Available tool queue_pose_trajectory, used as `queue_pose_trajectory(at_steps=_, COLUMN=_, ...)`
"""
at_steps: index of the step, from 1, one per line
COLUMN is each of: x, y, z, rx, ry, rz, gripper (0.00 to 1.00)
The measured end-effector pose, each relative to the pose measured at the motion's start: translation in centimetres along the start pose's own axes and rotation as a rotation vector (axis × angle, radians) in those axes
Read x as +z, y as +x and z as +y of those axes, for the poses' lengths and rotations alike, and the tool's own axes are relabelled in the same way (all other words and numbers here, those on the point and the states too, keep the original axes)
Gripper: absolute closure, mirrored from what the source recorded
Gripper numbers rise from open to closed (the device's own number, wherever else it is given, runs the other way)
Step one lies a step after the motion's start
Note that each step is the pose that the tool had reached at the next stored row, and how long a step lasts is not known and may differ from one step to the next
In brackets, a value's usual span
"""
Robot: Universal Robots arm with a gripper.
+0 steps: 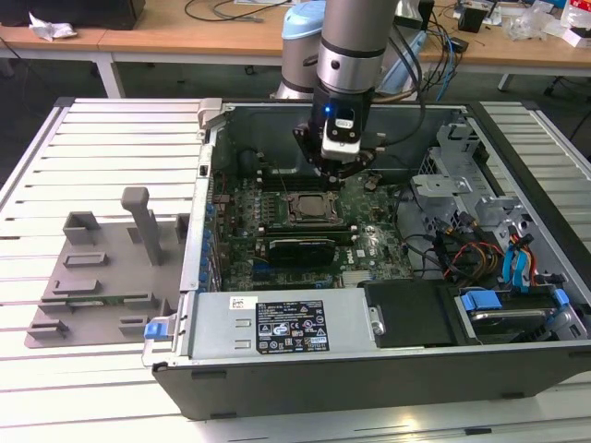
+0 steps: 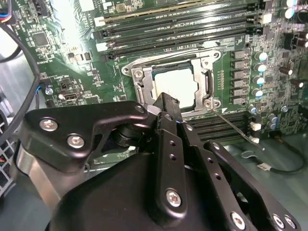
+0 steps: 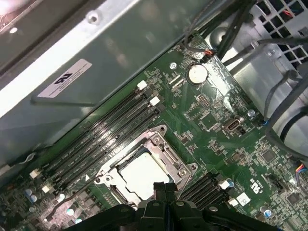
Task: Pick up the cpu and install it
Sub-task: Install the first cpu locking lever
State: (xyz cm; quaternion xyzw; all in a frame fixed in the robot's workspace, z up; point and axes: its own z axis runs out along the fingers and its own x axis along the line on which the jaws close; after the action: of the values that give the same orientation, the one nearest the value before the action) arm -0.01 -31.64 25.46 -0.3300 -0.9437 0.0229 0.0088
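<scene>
Fixture plate (image 1: 92, 277): grey moulded holder on the slatted table, outside the case wall, well off to the exterior view's left of the gripper; one upright post stands on it.

Table (image 1: 102, 157): ribbed metal slats run under the fixture plate, which sits close against the case, almost no open room between them.

Case (image 1: 208, 185): open computer case, its left wall edge stands near the gripper's side of the board; the back wall rises close behind the arm.

Memory slots (image 3: 103, 139): long dark rows run along one side of the socket, near its frame; a second set (image 2: 226, 122) flanks the other side.

Socket (image 3: 180, 166): dark square with a metal frame, directly under the gripper; the frame edge rings the chip closely where it shows; the fingers hide part of its near side in both wrist views.

Cpu (image 3: 144, 174): pale silver square lying flat inside the socket frame, just below the fingertips, also seen at (image 2: 175, 84) in the second wrist view.

Gripper (image 1: 334, 173): hangs over the socket, inside the case; in the first wrist view its fingers (image 3: 161, 190) stand pressed together, tips just beside the chip's near edge. It holds nothing; I cannot tell whether the tips touch the chip.

Socket lever (image 2: 233, 127): thin wire arm sticks out from a frame corner, slanting across the slots beside the gripper.

Cables (image 1: 462, 249): orange and blue leads bunch by the drive cage, well to the exterior view's right of the gripper, crowding that side.
</scene>
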Motion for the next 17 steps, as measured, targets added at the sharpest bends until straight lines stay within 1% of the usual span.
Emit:
queue_pose_trajectory(at_steps=2, x=0.00, y=0.00, z=0.00, rx=-0.037, ry=0.0000, rz=-0.0018, gripper=0.89)
queue_pose_trajectory(at_steps=4, x=0.00, y=0.00, z=0.00, rx=-0.056, ry=0.0000, rz=-0.0027, gripper=0.89)
queue_pose_trajectory(at_steps=6, x=0.00, y=0.00, z=0.00, rx=-0.085, ry=0.0000, rz=-0.0042, gripper=0.89)
queue_pose_trajectory(at_steps=8, x=0.00, y=-0.01, z=0.00, rx=-0.157, ry=0.0002, rz=-0.0077, gripper=0.89)
queue_pose_trajectory(at_steps=10, x=0.00, y=-0.01, z=0.01, rx=-0.239, ry=0.0004, rz=-0.0118, gripper=0.89)
queue_pose_trajectory(at_steps=11, x=0.00, y=-0.01, z=0.01, rx=-0.294, ry=0.0004, rz=-0.0144, gripper=0.89)
queue_pose_trajectory(at_steps=17, x=0.00, y=-0.01, z=0.01, rx=-0.332, ry=0.0005, rz=-0.0163, gripper=0.89)
